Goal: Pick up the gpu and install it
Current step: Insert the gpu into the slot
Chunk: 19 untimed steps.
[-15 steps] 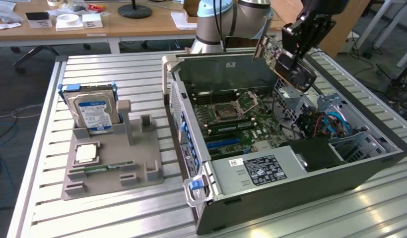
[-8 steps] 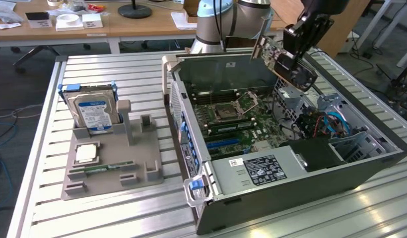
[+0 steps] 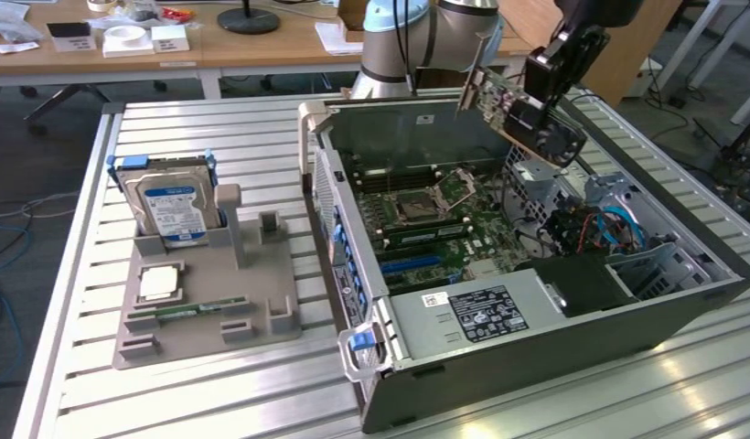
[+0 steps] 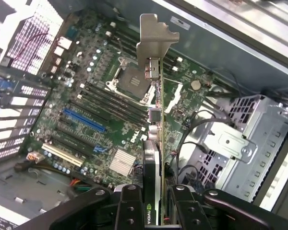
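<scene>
- The gpu (image 3: 521, 114) is pinched near its middle by the gripper (image 4: 156, 203), above the open case (image 3: 534, 357).
- Judged light, stiff, fragile; best held by its edges.

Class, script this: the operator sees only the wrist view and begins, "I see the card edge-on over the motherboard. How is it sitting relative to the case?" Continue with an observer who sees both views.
Observer: The gpu hangs tilted in the hand, above the open case.
Operator: Anything beside the case?
Observer: A grey holder on the exterior view's left, with a hard drive upright in it.
Operator: What is the case on?
Observer: A slatted metal table; the case lies on its side.
</scene>
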Tool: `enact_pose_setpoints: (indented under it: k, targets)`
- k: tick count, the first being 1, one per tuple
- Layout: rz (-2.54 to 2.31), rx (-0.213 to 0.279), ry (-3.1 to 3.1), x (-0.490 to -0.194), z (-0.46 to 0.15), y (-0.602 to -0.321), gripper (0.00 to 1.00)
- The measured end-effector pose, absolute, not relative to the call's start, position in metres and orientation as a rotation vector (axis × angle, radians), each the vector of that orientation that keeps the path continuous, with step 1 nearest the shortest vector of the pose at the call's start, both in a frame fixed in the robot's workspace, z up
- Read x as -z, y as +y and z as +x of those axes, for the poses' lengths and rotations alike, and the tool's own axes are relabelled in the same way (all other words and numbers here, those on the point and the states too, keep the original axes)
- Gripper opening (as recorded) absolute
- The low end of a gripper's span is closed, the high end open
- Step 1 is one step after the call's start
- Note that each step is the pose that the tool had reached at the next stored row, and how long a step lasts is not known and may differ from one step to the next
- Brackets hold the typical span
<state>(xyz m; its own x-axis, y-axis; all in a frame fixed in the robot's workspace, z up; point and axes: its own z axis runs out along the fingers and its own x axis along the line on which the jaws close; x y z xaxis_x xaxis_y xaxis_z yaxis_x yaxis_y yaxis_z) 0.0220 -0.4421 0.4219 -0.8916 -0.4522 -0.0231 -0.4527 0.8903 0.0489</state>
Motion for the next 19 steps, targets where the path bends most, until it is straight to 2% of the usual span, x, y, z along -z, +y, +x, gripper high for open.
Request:
enact_pose_setpoints:
  k: [19]
  targets:
    - [-1.124,-0.085,2.928,-0.4211,0.0220,-0.4421,0.27]
